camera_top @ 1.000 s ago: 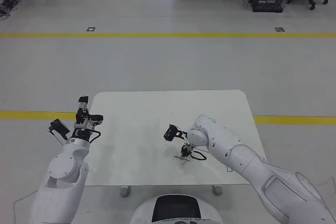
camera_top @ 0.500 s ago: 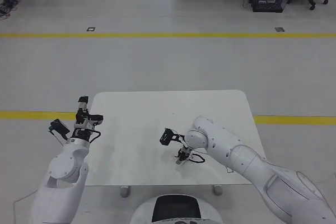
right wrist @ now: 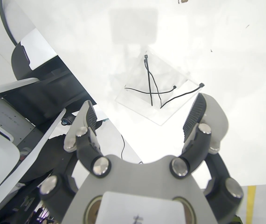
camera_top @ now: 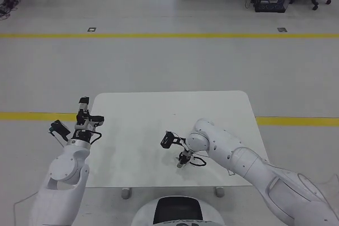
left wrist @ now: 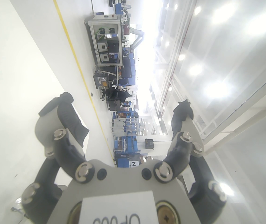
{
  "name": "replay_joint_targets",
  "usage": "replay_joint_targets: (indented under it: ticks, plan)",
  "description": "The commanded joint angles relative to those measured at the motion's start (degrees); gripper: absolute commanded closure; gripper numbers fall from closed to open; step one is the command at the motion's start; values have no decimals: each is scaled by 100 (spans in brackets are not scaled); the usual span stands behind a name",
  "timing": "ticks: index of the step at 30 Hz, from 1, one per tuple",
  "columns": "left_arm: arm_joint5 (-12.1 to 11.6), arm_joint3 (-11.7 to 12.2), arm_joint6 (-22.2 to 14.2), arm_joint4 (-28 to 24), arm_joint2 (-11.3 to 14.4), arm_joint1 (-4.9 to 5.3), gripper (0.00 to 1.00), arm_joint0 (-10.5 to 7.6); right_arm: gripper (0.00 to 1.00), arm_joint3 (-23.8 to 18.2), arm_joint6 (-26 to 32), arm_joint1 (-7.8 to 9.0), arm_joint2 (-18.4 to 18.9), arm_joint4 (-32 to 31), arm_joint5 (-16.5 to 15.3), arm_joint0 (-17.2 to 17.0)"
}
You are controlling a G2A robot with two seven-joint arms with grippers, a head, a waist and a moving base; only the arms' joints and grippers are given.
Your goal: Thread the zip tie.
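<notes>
- the zip ties (right wrist: 149,82) lie in the right wrist view as several thin black strands crossing one another on a clear sheet (right wrist: 172,75) on the white table (right wrist: 77,12).
- one tie's head end reaches past the sheet's edge, close to a ribbed finger pad (right wrist: 192,111).
- in the top view the same zip ties (camera_top: 197,161) are hidden under the right gripper, in the table's near half and right of the middle. the separate strands and the sheet cannot be made out there.
- the right gripper (right wrist: 143,100) hangs over the ties with its jaws spread wide and grips nothing.
- from above, the right gripper (camera_top: 183,160) sits over the ties. whether it touches the ties cannot be told.
- the left gripper (left wrist: 123,101) is also spread wide and holds nothing. its wrist view looks past the fingers at a floor with a yellow line (left wrist: 77,54) and at ceiling lights.
- the top view places the left gripper (camera_top: 90,111) at the table's left edge, pointing away from the robot, well apart from the ties.
</notes>
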Motion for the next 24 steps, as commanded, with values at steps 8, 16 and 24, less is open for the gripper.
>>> replay_joint_targets:
  ticks: [8,16,24]
  plan:
    - [0,0,0,0,0,0,0,0,0,56,-44,-6,-32,-1,0,-27]
    - [0,0,0,0,0,0,0,0,0,-131,-84,35,-22,-156,0,-76]
    - [0,0,0,0,0,0,0,0,0,-230,-16,61,65,-165,35,-124]
